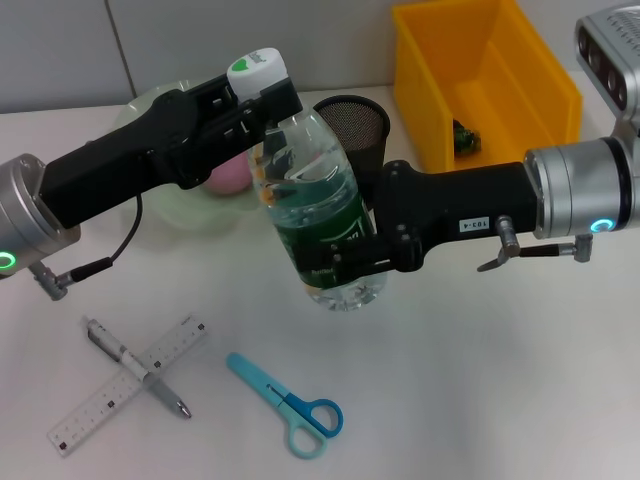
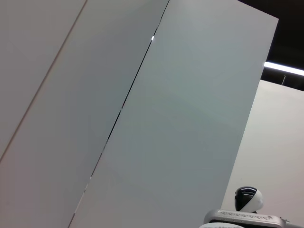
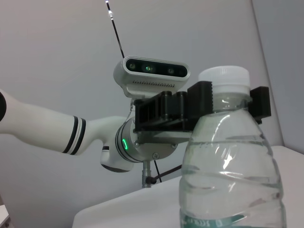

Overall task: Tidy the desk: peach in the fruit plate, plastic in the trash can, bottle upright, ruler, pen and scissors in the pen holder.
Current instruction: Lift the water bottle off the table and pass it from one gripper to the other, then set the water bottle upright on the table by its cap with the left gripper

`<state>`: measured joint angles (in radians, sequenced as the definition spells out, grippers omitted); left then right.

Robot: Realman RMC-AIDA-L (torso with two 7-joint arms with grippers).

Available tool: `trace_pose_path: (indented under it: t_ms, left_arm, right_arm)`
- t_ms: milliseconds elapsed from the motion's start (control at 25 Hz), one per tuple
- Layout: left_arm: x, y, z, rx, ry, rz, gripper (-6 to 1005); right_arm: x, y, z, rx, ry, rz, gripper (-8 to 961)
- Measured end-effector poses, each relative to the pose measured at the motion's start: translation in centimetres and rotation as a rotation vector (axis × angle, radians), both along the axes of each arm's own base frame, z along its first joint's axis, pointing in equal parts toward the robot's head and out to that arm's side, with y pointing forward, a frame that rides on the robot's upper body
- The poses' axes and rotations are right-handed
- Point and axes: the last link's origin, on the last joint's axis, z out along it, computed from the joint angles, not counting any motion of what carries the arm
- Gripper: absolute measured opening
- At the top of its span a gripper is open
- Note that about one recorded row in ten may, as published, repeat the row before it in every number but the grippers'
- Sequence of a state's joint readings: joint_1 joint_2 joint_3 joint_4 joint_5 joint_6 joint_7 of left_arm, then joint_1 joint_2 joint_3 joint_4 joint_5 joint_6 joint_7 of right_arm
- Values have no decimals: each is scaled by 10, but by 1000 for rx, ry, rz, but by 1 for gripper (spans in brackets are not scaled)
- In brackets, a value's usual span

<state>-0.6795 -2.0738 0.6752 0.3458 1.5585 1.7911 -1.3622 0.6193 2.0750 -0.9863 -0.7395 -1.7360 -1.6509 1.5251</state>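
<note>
Two grippers pinch the bottle (image 1: 318,215): left gripper (image 3: 230,102) at the cap, right gripper (image 1: 352,262) at the label, the bottle shown overhead and in the right wrist view.

Even, bright overhead light is falling across the white desk (image 1: 450,380), casting only soft, faint shadows. Small highlights are glinting on the water bottle (image 1: 318,215), toward 12 o'clock on its shoulder. In the left wrist view a ceiling strip light (image 2: 284,68) is glowing at 2 o'clock. Focus is holding sharp throughout.
</note>
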Motion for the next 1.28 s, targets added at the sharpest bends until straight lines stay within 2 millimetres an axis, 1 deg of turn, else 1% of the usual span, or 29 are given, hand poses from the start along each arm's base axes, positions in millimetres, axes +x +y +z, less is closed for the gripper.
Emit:
trace_pose_path:
  t_ms: [560, 840, 1120, 1200, 1240, 1280]
  left_arm:
    - [2, 2, 7, 16, -9, -10, 444]
    - [4, 7, 17, 38, -9, -18, 444]
    - [3, 8, 20, 50, -16, -9, 444]
    - [-8, 6, 28, 97, 7, 11, 443]
    - [-11, 6, 30, 110, 15, 16, 443]
    - [-15, 5, 32, 131, 27, 24, 443]
  right_arm:
    - [12, -2, -7, -1, -64, -15, 780]
    - [25, -5, -14, -16, -113, -48, 777]
    - [35, -8, -17, -14, -126, -80, 776]
    - [40, -11, -16, -7, -128, -93, 777]
    - [47, -13, -13, 9, -129, -107, 777]
    - [47, -13, -13, 9, -129, -107, 778]
